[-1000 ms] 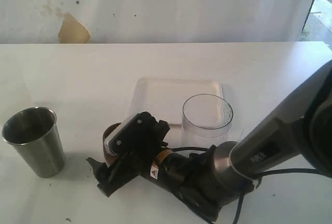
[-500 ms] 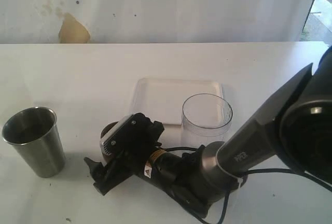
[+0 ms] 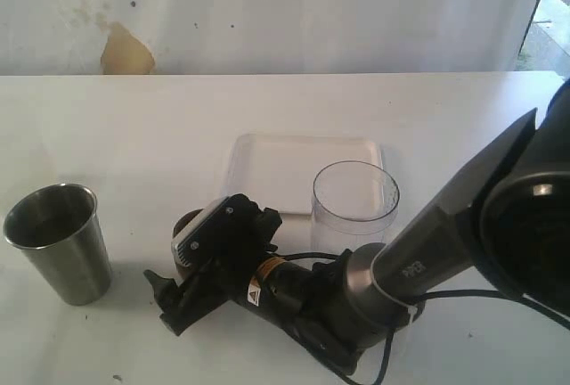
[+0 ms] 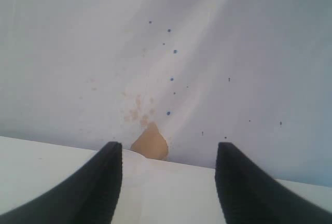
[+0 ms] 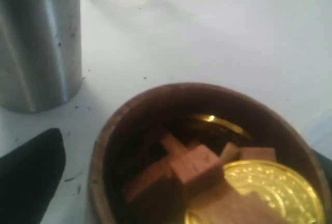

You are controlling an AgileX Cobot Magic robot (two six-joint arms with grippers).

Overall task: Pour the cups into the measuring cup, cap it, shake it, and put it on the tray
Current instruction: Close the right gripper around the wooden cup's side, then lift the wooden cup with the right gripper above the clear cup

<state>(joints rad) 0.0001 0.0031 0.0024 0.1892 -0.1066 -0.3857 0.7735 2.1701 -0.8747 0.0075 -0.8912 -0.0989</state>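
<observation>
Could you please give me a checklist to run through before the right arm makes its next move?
1. Right pincer open, astride the wooden cup: ok.
2. Wooden cup upright, blocks and coins inside: ok.
3. Measuring cup upright, uncapped: ok.
4. Steel tumbler apart from the right pincer: ok.
5. Left pincer empty: ok.
6. Grip height on the cup wall: cannot tell.
</observation>
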